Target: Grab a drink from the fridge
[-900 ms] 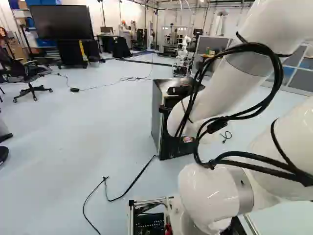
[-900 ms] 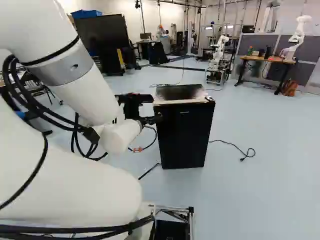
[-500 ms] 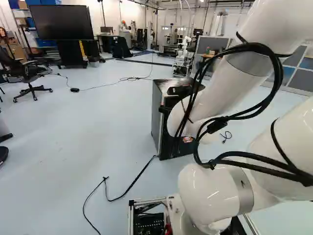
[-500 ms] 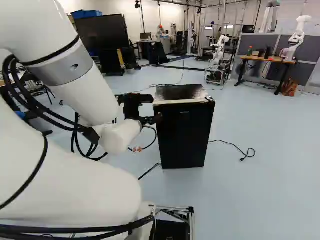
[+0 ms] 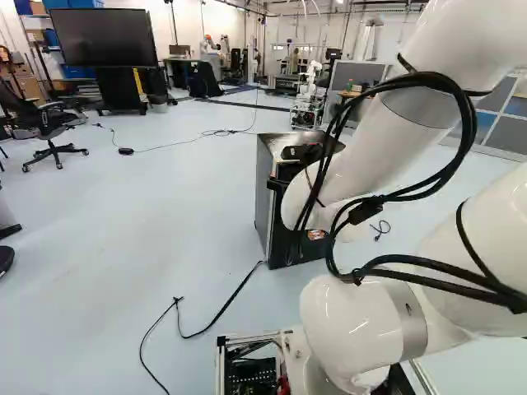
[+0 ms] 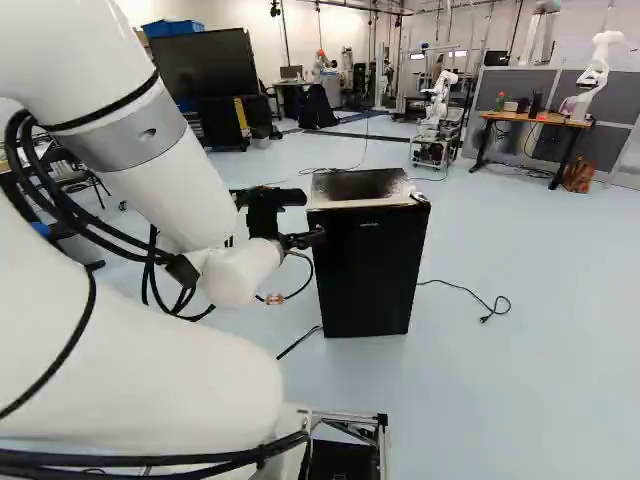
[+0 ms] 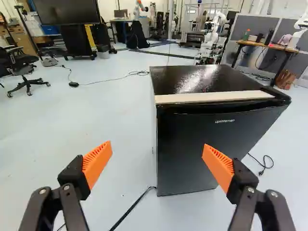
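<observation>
Here are the jaws (image 6: 302, 240), spread wide, orange pads (image 7: 96, 161) well apart. Just ahead, it's the black fridge (image 7: 216, 144), upright on the floor (image 7: 115, 163), door closed, a pale strip (image 7: 214, 97) along its top front edge. A black cord (image 7: 126, 213) runs by its lower front corner. Way back there, a counter (image 7: 263, 45) has a green bottle (image 7: 246, 35) near its left end.

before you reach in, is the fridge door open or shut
Shut: the fridge shows its front panel flush under the top, with no interior visible.
</observation>
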Controlling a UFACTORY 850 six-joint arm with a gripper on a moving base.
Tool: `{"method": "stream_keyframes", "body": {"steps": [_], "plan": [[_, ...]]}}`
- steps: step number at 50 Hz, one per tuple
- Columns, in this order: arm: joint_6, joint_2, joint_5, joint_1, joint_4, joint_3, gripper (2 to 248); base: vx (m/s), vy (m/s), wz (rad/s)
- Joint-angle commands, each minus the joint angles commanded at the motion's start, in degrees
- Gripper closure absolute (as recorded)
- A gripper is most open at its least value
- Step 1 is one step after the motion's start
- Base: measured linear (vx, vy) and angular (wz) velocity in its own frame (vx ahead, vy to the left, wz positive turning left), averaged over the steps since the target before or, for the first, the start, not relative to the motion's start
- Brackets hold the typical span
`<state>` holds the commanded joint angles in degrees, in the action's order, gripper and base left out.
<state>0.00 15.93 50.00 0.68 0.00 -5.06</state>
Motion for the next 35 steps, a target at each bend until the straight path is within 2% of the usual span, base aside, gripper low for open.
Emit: {"method": "stream_keyframes", "body": {"steps": [21,35], "plan": [[0.0,-2.0,0.0,3.8,0.1,-1.7,3,0.0,0.0,0.0],[0.0,-2.7,0.0,7.2,2.8,-2.3,3,0.0,0.0,0.0]]}}
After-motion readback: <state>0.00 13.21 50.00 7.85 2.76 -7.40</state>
